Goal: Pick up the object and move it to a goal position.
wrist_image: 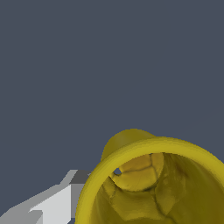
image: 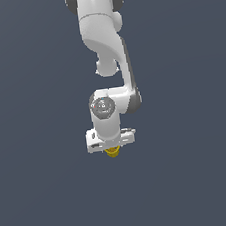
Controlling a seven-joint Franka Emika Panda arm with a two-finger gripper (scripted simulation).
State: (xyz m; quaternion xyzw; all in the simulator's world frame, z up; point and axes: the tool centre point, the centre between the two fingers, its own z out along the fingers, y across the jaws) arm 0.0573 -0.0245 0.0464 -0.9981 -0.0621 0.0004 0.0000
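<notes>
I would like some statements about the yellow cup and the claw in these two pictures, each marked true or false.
1. The cup is yellow. True.
2. In the exterior view the cup shows fully, far from the claw. False: only a small part shows, right under the claw.
3. The wrist view looks into the cup's open mouth. True.
4. A second cup, a red one, stands nearby. False: only one cup is visible.
5. The arm is white. True.

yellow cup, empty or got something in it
Empty: the wrist view looks straight into the yellow cup and shows only its own yellow inner walls and bottom.
</notes>
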